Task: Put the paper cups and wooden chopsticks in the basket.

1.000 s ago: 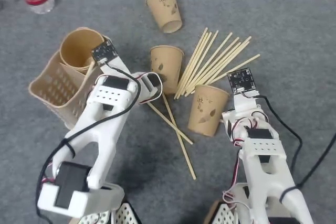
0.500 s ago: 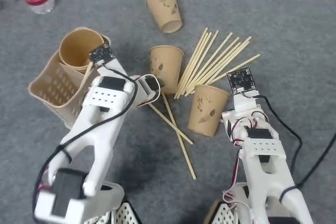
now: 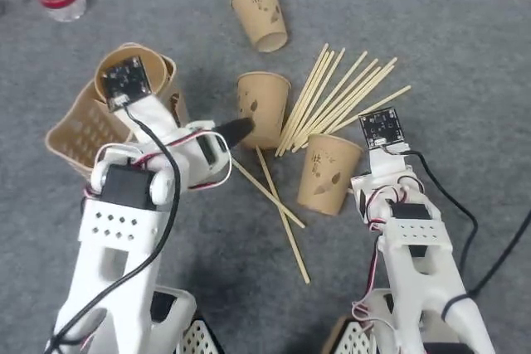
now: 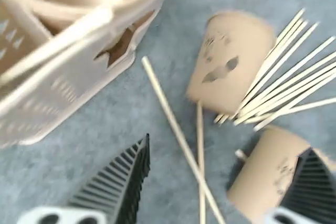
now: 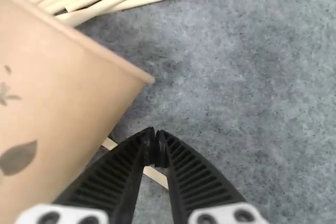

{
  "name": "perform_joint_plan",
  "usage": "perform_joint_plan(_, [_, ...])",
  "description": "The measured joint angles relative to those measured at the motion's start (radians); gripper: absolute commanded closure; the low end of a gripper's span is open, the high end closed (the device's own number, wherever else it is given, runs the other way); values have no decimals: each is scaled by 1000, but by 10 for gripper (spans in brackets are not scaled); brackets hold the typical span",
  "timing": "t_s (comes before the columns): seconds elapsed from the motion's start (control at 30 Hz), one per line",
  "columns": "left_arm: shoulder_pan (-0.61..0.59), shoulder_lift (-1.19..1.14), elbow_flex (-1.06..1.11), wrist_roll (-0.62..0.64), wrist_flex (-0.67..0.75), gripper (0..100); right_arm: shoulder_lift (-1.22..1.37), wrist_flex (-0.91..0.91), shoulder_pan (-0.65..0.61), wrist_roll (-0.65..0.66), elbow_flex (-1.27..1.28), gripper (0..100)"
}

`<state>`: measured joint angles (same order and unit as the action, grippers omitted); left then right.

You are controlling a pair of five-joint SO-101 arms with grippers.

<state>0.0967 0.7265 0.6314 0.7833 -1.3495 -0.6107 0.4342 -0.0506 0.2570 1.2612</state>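
Left arm has swung up and back since the earlier frames, and its wrist board now sits over the cups in the basket; right arm unmoved, cups and sticks unmoved. Right hand (image 5: 155,136) is pinched together, empty, low over the grey surface (image 3: 465,72) just beside the nearest paper cup (image 3: 329,173). Left hand (image 4: 226,148) has its fingers wide apart, holding nothing, above two loose chopsticks (image 3: 278,196) that cross on the surface. Beyond them is a tan, leaf-printed middle cup (image 3: 264,109), with the chopstick bundle (image 3: 340,97) fanned just beside it. The beige slotted basket (image 3: 83,134) holds nested cups (image 3: 108,68) – far cup (image 3: 260,16) lies on its side, base facing the arms.
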Motion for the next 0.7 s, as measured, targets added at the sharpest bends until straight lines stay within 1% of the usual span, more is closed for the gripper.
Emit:
perform_joint_plan(0.2, [0, -21, 97, -3, -17, 600, 0, 0, -2, 0, 0, 988])
perform_joint_plan(0.37, [0, -23, 157, -109, -57, 600, 0, 0, 0, 0, 0, 988])
perform_joint_plan(0.5, [6, -29, 212, -133, -58, 600, 0, 0, -2, 0, 0, 988])
perform_joint_plan(0.6, [66, -31, 253, -135, -34, 600, 0, 0, 0, 0, 0, 988])
perform_joint_plan(0.7, [164, -31, 258, -135, -14, 600, 0, 0, -2, 0, 0, 988])
